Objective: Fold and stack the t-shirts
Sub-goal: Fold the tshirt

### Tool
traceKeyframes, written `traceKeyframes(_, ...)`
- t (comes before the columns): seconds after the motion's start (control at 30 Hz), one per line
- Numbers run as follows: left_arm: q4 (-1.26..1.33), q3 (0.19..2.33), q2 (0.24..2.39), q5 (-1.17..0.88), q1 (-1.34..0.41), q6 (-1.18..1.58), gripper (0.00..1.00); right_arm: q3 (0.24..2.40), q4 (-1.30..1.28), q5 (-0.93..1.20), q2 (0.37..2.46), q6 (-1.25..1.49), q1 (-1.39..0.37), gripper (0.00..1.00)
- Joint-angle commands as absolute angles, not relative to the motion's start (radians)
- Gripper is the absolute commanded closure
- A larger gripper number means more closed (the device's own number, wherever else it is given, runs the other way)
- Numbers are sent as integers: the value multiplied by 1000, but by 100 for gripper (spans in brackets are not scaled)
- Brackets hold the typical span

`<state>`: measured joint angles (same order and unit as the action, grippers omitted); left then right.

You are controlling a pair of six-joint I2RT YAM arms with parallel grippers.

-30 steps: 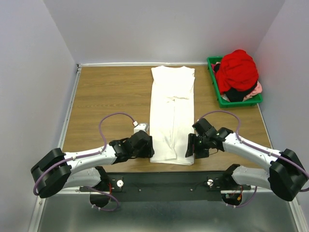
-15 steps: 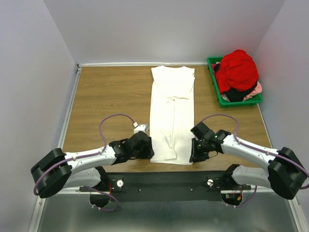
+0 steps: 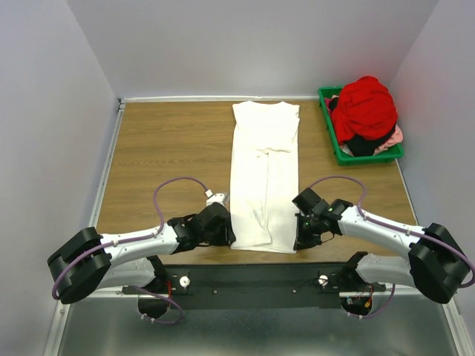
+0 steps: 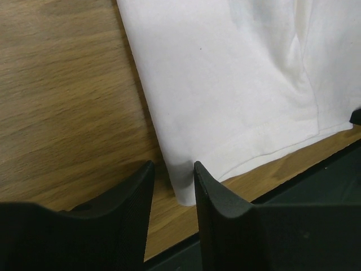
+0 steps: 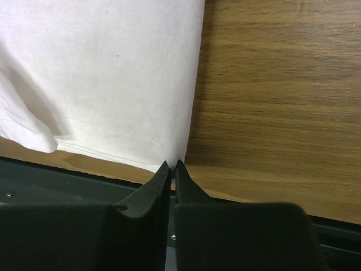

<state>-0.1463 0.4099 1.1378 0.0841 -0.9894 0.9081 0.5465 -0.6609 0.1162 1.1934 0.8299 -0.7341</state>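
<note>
From overhead I see the white t-shirt [image 3: 263,174] lying as a long narrow strip down the middle of the desk [image 3: 171,148], its hem at the near edge and its collar end toward the far wall. That view does not show me what either hand is doing with the cloth; the wrist cameras do.

On the left wrist view the left hand [image 4: 173,169] has its fingers [image 4: 124,197] apart, with the near-left corner of the white t-shirt [image 4: 225,84] sitting in the gap between them. On the right wrist view the right hand [image 5: 173,165] has its fingers [image 5: 152,192] pressed together on the near-right corner of the white t-shirt [image 5: 113,73], right at the stitched hem by the bare wood of the desk [image 5: 271,96].

Only the overhead view shows the far-right corner, where a green bin [image 3: 338,152] holds a heaped red t-shirt [image 3: 364,107] over dark and pink cloth [image 3: 364,144].

Both arms reach low and inward from their bases, the left hand [image 3: 230,237] and right hand [image 3: 297,241] at opposite hem corners, purple cables looping above each wrist
</note>
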Motion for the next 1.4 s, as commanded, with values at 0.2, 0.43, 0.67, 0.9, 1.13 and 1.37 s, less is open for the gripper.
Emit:
traceKeyframes(0.2, -152, 357, 1114, 28, -1009, 945, 68, 543, -658, 80, 1216, 825, -742, 88)
traceKeyframes(0.43, -106, 342, 1107, 12, -1012, 957, 81, 543, -649, 75, 1216, 824, -742, 92)
traceKeyframes(0.67, -84, 330, 1092, 5, -1014, 969, 100, 551, -650, 83, 1189, 830, -741, 100)
traceKeyframes(0.9, -146, 363, 991, 89, -1014, 991, 100, 600, -679, 54, 1095, 861, -742, 100)
traceKeyframes(1.13, -91, 403, 968, 193, -1008, 1023, 100, 675, -693, -87, 1101, 859, -741, 100)
traceKeyframes(1.37, 42, 423, 1038, 244, -954, 988, 100, 768, -664, -306, 1184, 822, -741, 100)
